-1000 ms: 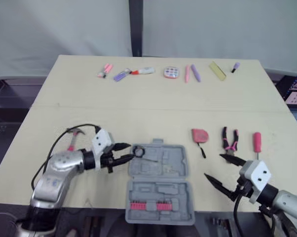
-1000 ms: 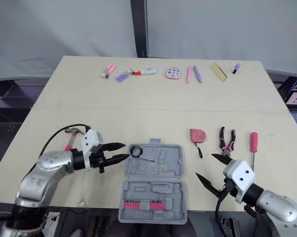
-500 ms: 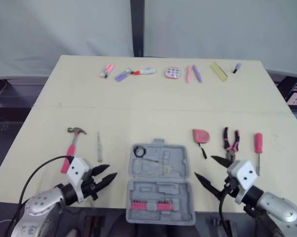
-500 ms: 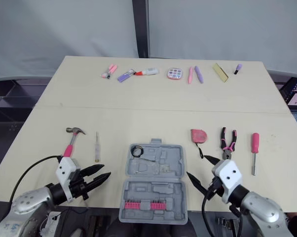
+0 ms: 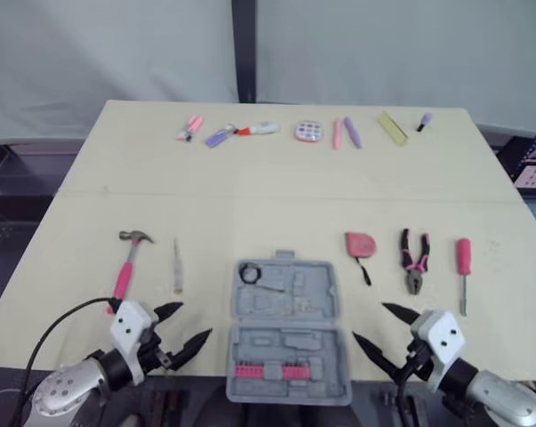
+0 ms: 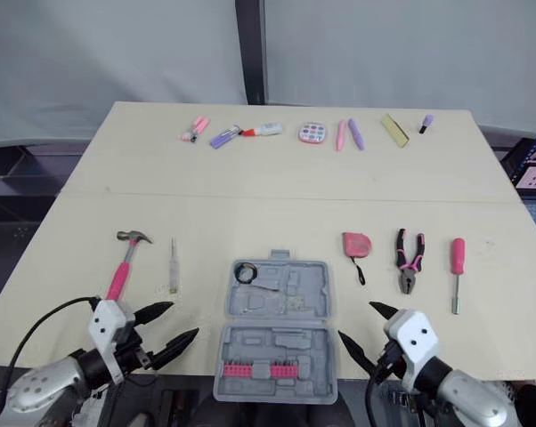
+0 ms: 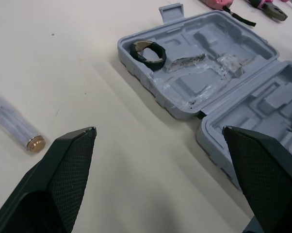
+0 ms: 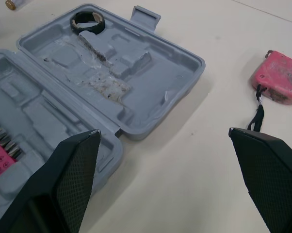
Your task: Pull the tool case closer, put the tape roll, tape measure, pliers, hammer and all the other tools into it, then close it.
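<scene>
Our left gripper (image 5: 189, 322) and right gripper (image 5: 370, 322) both hang with fingers spread, holding nothing. Between them lies the open tool case (image 5: 286, 331), with the tape roll (image 5: 250, 272) in its far half. Beyond the left gripper lies the hammer (image 5: 126, 264); beyond the right gripper lie the tape measure (image 5: 361, 244) and the pliers (image 5: 416, 260).

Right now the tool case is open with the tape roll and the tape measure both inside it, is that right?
Not quite. The tape measure is not inside the tool case; it lies on the table to the case's right, as the left eye view shows. The tool case is open, with the tape roll inside it.
</scene>
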`<state>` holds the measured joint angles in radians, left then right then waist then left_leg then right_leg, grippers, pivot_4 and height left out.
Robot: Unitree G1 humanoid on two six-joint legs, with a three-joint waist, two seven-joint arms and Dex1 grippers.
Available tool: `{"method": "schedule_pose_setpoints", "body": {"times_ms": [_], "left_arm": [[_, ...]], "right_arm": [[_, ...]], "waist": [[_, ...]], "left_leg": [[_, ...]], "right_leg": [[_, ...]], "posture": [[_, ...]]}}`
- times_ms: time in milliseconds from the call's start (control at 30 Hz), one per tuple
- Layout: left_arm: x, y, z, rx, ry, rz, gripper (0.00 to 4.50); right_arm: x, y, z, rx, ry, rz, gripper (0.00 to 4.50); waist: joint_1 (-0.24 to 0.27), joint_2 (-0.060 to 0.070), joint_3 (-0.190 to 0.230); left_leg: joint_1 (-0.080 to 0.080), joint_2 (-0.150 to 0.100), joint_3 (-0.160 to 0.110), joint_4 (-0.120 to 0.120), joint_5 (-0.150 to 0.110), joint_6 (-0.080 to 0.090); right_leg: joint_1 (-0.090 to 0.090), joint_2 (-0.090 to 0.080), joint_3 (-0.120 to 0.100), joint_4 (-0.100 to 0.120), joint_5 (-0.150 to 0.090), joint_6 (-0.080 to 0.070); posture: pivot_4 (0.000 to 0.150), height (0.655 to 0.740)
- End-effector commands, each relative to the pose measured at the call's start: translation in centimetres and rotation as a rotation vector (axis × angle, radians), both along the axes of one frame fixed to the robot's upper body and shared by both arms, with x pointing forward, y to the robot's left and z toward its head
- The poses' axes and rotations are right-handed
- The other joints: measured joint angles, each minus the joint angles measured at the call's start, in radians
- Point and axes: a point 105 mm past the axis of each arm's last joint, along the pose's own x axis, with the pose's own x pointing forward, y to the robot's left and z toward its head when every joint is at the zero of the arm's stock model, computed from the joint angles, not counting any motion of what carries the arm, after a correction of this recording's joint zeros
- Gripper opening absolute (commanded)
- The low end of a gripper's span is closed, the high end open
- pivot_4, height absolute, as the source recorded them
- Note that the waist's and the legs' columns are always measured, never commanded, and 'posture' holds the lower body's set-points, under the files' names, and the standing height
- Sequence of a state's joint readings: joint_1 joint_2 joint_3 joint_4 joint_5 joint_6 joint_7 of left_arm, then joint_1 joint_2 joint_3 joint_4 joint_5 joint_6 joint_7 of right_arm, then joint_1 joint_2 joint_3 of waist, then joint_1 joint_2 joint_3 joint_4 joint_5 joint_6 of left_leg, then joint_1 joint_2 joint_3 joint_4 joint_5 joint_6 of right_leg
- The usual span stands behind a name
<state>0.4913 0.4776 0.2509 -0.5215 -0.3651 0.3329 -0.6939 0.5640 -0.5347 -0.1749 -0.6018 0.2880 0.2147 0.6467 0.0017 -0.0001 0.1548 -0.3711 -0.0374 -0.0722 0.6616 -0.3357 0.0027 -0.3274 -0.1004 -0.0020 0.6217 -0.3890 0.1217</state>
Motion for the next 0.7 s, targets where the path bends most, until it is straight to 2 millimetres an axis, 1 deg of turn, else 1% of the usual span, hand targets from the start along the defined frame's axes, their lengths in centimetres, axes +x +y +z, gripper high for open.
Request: {"method": "schedule_pose_setpoints", "body": {"times_ms": [33, 200, 400, 500, 567, 633, 700], "left_arm": [[-0.8, 0.7, 0.3, 0.007, -0.025, 0.018, 4.46], [-1.1, 1.3, 0.0, 0.02, -0.031, 0.024, 4.46], [-0.8, 1.6, -0.3, 0.025, -0.039, 0.024, 4.46], [-0.7, 1.4, -0.3, 0.009, -0.03, -0.014, 4.46], [-0.4, 1.1, 0.4, -0.016, -0.045, -0.072, 4.46], [-0.1, -0.1, 2.2, -0.004, -0.094, -0.228, 4.46], [-0.1, -1.0, 3.4, 0.004, -0.117, -0.342, 4.46]], "right_arm": [[-0.1, -0.5, 0.6, -0.01, -0.033, 0.001, 4.5], [-0.1, -0.6, 0.4, -0.012, -0.028, 0.001, 4.5], [-0.1, -0.6, 0.4, -0.015, -0.028, 0.003, 4.5], [0.2, -1.3, 0.9, -0.031, -0.047, -0.022, 4.5], [0.5, -1.8, 1.7, -0.04, -0.071, -0.041, 4.5], [1.0, -1.7, 2.9, -0.013, -0.091, -0.068, 4.5], [1.5, -1.8, 3.4, -0.004, -0.103, -0.099, 4.5]], "waist": [[-0.001, 0.0, 0.0], [-0.001, 0.0, 0.0], [-0.001, 0.0, 0.0], [-0.002, 0.0, 0.0], [-0.002, 0.001, 0.0], [0.001, 0.001, 0.0], [0.0, 0.001, 0.001]], "left_leg": [[0.0, 0.0, 0.0, 0.0, 0.0, 0.0], [0.001, 0.001, 0.0, 0.0, 0.0, 0.0], [0.001, 0.0, 0.0, 0.0, -0.001, 0.0], [0.001, 0.0, 0.0, 0.0, -0.001, -0.001], [0.001, 0.0, 0.0, 0.0, -0.001, -0.001], [0.001, 0.0, 0.0, 0.0, -0.001, -0.001], [0.001, 0.0, -0.001, 0.0, -0.001, -0.001]], "right_leg": [[0.0, 0.0, 0.0, 0.0, 0.0, -0.001], [0.001, 0.001, 0.002, -0.001, -0.001, -0.003], [0.001, 0.001, 0.004, -0.001, -0.001, -0.003], [0.001, 0.001, 0.004, -0.001, -0.001, -0.003], [0.001, 0.001, 0.004, -0.001, -0.001, -0.003], [0.001, 0.001, 0.004, -0.001, -0.001, -0.003], [0.002, 0.001, 0.004, -0.001, -0.002, -0.003]], "posture": [[0.15, 0.74], [0.15, 0.74], [0.15, 0.74], [0.15, 0.74], [0.15, 0.74], [0.15, 0.74], [0.15, 0.74]]}}
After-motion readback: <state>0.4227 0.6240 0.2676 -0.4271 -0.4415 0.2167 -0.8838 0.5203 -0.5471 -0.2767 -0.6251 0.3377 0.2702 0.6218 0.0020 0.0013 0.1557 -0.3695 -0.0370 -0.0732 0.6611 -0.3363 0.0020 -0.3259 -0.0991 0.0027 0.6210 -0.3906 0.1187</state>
